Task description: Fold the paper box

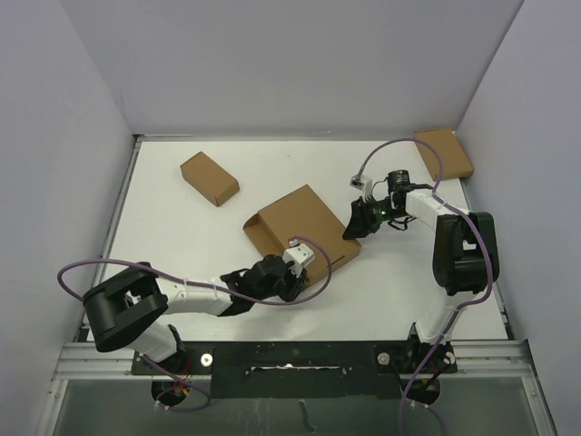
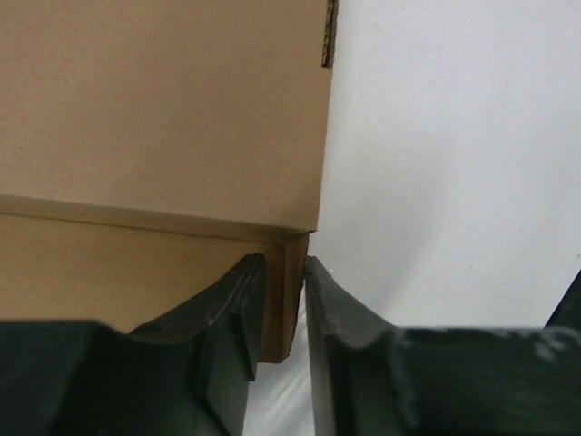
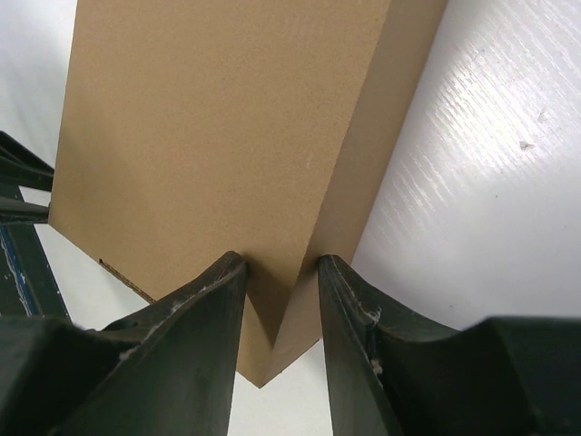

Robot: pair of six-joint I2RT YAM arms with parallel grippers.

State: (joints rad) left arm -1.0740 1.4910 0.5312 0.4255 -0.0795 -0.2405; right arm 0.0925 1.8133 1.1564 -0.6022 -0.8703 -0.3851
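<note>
In the top external view, the paper box [image 1: 300, 229] is seen lying flat about the middle of the desk [image 1: 182, 245], turned at an angle to its edges, with one flap raised on the side toward the left edge. The left gripper [image 1: 292, 272] is placed at the box's near edge, and the right gripper [image 1: 356, 223] at the box's corner that faces the right edge. A small cardboard box [image 1: 209, 178] is set toward the far left corner, well apart from the paper box. A second small cardboard box [image 1: 445, 153] is laid in the far right corner.

In the left wrist view, the paper box [image 2: 163, 118] fills the upper left of the picture, with bare desk [image 2: 454, 163] to its right. The left gripper [image 2: 283, 272] is drawn narrow. A thin upright cardboard wall at the box's corner stands between the two fingers [image 2: 231, 300], which are parted slightly around it.

In the right wrist view, a corner of the paper box [image 3: 227, 136] is pointed down into the gap of the right gripper [image 3: 281, 262]. The jaws are set fairly narrow and the corner is straddled by the fingers [image 3: 204, 309]. One is laid against the broad top face and the other against the side wall. The corner appears to be gripped, though firm contact cannot be judged with certainty from this angle.
</note>
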